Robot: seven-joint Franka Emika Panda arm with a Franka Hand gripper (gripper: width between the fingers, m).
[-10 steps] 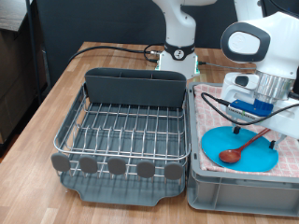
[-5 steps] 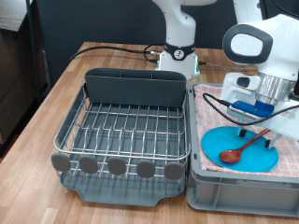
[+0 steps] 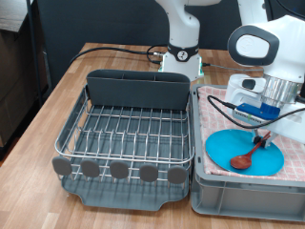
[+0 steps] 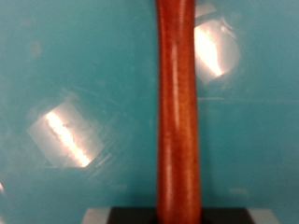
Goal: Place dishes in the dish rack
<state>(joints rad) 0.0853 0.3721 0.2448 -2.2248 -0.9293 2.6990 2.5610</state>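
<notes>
The reddish-brown wooden spoon (image 3: pixel 250 155) lies tilted over the bright-blue plate (image 3: pixel 224 148), its bowl low on the plate and its handle rising to my gripper (image 3: pixel 267 139), which is shut on the handle's upper end. In the wrist view the spoon handle (image 4: pixel 177 112) runs straight down the middle over the blue plate (image 4: pixel 75 75); my fingers show dark at the bottom edge. The silver wire dish rack (image 3: pixel 124 129) stands empty at the exterior view's left. The white cup is partly hidden behind my gripper.
The plate lies in a grey crate (image 3: pixel 248 196) lined with pink checked cloth (image 3: pixel 214 110). The rack has a grey cutlery caddy (image 3: pixel 138 91) at its far side and round grey discs (image 3: pixel 118 170) along its near edge. Black cables cross the wooden table behind.
The gripper has come down a little and shut on the spoon's handle, and the spoon's bowl has slid a little to the exterior view's right on the plate.
</notes>
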